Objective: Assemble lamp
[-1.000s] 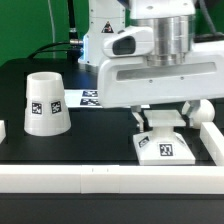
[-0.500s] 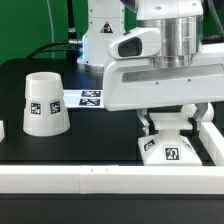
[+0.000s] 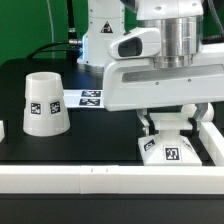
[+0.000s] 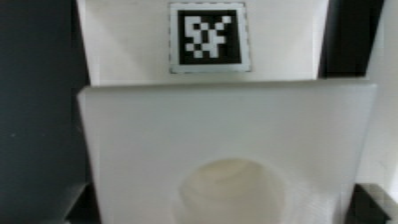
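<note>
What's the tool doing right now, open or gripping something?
Tool: closed on a white lamp piece at the exterior view's right; which piece cannot be told.

Your white robot arm point(image 3: 176, 38) points its wrist straight down, holding the broad white two-finger gripper point(image 3: 168, 121) low. Its dark fingers point(image 3: 146, 119) stand apart, closed on a white lamp piece.

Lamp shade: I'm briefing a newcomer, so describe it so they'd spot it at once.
On the black table, look to the exterior view's left. The lamp shade stands there alone: a white tapered cup, hollow top up, with black-and-white tags on its side, taller and rounder than the low square base beneath the arm.
</note>
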Available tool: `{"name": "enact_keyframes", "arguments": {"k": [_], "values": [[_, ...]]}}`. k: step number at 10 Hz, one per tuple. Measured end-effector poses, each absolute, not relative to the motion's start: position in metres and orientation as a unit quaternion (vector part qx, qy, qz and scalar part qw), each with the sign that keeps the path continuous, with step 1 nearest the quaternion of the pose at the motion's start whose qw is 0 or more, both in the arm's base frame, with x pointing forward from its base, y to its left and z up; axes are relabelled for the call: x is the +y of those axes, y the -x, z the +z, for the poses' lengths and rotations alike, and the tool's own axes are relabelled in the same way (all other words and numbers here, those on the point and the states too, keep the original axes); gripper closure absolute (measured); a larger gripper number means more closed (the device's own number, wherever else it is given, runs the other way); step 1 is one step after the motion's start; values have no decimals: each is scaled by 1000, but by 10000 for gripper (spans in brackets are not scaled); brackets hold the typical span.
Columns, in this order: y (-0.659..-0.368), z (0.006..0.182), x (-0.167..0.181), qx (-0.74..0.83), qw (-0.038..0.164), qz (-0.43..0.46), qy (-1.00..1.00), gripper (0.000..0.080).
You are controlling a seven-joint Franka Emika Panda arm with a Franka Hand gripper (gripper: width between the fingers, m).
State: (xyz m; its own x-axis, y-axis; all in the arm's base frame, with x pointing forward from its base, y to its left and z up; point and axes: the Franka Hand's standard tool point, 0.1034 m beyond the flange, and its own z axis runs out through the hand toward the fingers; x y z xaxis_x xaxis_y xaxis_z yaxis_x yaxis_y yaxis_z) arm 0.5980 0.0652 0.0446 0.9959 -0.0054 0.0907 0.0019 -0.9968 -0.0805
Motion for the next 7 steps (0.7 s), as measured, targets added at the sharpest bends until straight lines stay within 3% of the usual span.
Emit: {"name": "enact_keyframes", "arguments": {"k": [7], "values": [[-611, 48, 77, -6, 43, -51, 998, 265]]}}
